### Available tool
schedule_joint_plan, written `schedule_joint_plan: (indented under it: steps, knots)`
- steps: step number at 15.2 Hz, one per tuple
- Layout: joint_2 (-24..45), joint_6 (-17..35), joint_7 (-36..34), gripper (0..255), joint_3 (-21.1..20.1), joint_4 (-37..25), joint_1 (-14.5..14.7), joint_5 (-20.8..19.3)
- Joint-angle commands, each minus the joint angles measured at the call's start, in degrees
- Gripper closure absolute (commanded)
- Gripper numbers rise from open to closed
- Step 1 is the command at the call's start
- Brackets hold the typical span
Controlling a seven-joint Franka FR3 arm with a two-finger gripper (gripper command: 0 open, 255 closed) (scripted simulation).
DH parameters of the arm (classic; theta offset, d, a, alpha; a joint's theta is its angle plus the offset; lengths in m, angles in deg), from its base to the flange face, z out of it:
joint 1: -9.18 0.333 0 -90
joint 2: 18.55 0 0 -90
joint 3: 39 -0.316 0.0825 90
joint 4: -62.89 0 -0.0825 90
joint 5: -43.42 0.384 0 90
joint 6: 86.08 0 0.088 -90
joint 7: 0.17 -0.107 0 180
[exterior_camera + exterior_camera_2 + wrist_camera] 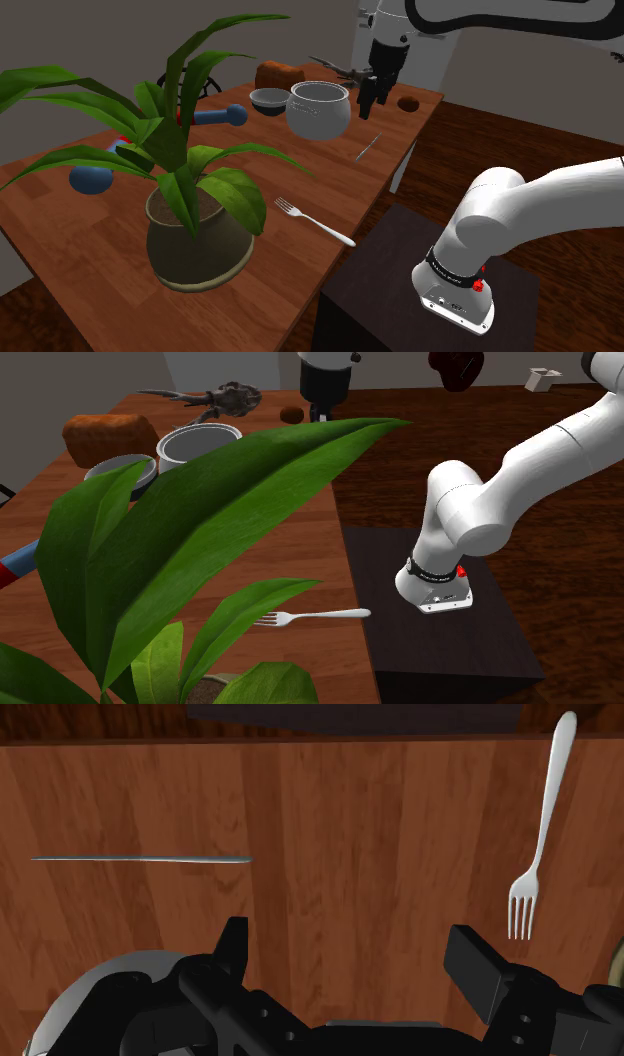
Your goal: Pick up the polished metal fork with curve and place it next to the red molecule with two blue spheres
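Surface (pixel 60 225): carrying everything, showing wood grain.
Plant (pixel 190 235): standing potted, leaves spreading.
Molecule (pixel 90 180): lying by the edge opposite the stand (pixel 400 262), leaves partly hiding it.
Gripper (pixel 370 100) (pixel 352 939): hovering wide open, holding nothing.
Fork (pixel 315 222) (pixel 312 616) (pixel 540 834): lying flat near the stand-side edge.

I'm looking at a long table (pixel 330 180) of reddish-brown planks, with the grain running across its width. Plain grey walls (pixel 90 35) stand behind its far edge. Past the table's edge on the shoulder view's right, the floor (pixel 540 135) is darker brown wooden boards. On my screens the light is even and rather dim, and the shadows on the tabletop are soft.
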Motion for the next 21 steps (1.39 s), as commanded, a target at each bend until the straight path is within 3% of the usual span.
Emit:
schedule_joint_plan:
  steps: [1, 11, 21]
  knots:
    - [0.0, 0.0, 0.0, 0, 0.0, 0.0, 0.0, 0.0]
    - [3.9, 13.2, -13.0, 0, -9.4, 9.8, 3.0, 7.9]
    - [16.9, 29.0, -26.1, 0, -20.1, 11.9, 4.8, 13.5]
